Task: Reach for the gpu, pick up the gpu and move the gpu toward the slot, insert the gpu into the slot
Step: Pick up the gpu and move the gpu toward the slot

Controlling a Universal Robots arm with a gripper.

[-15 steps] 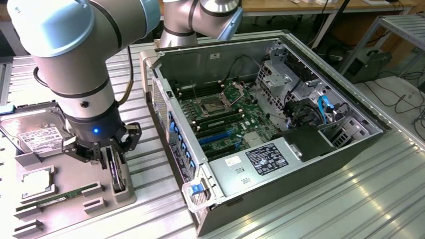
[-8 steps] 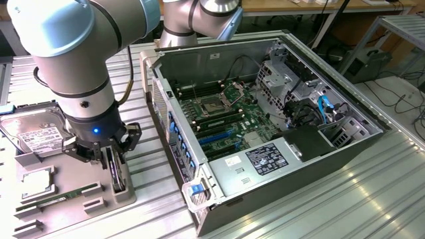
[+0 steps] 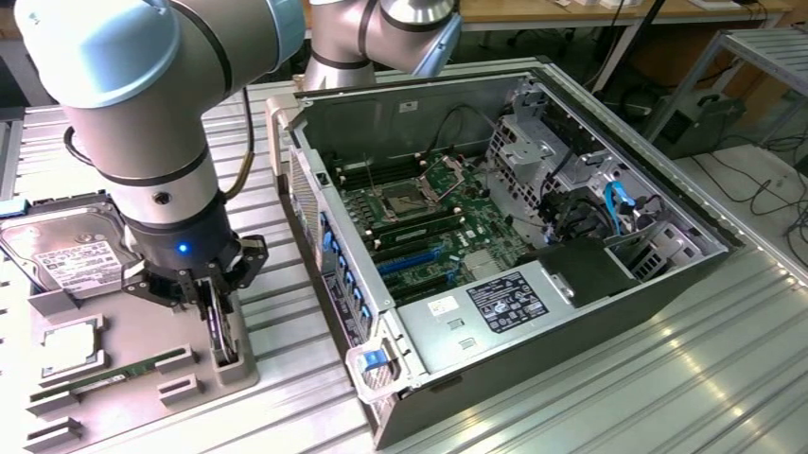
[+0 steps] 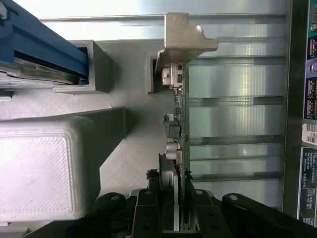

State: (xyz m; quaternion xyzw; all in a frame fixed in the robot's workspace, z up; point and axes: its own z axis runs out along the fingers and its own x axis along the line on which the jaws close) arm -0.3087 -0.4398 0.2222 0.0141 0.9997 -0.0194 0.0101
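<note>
The gpu [image 3: 226,339] stands on edge in a grey holder at the exterior view's left, still seated in its cradle. My gripper [image 3: 212,301] reaches straight down over it, one finger on each side of the card. In the wrist view the gpu [image 4: 180,106] runs away from the fingers, with its silver bracket [image 4: 184,37] at the far end, and my gripper [image 4: 179,210] has its pads pressed against the card's two faces. The blue slot [image 3: 407,257] lies on the green motherboard inside the open computer case, apart from the card.
The grey fixture plate [image 3: 132,317] also carries a hard drive [image 3: 63,251], a processor [image 3: 70,345] and a green memory stick [image 3: 120,374]. The open case [image 3: 593,312] lies to the right on the ribbed metal table. A white block [image 4: 39,168] and a blue-edged part [image 4: 44,49] lie left of the card in the wrist view.
</note>
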